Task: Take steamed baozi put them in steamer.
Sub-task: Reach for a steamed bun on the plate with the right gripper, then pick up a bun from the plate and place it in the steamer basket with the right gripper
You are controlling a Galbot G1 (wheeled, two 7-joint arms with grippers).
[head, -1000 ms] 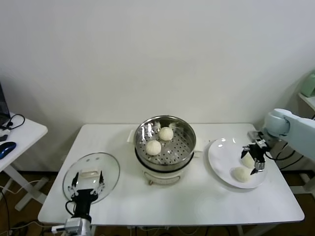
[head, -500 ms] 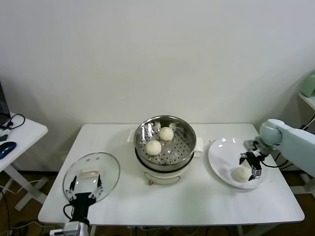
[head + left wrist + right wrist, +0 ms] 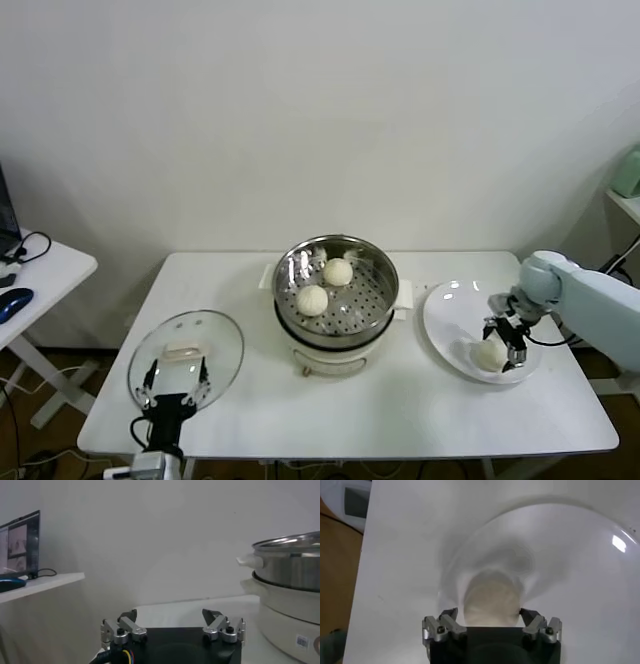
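From the head view, the steamer [image 3: 336,297] is sitting near the middle of the white table [image 3: 400,410], and two steamed baozi [image 3: 312,300] are lying on its perforated floor, one toward the front left and one [image 3: 338,271] farther back. A white plate [image 3: 450,320] is lying to the robot's right of the steamer, and two more baozi [image 3: 490,354] are resting on it. The right gripper [image 3: 505,343] is reaching down over the nearer bun with its fingers spread wide on either side of it. A round glass lid [image 3: 186,357] is lying flat at the table's front left, and the left gripper [image 3: 172,386] is hanging parked over the lid's near edge, its fingers standing apart with nothing between them. In the left wrist view, the left gripper [image 3: 172,627] is showing its two fingers set wide and empty, with the steamer's [image 3: 290,575] steel wall and white base rising beside it on the table. In the right wrist view, the right gripper [image 3: 490,622] is straddling one baozi [image 3: 492,602] on the plate [image 3: 580,570]; the fingertips are standing just beside the bun's flanks, and whether they are touching it cannot be told.
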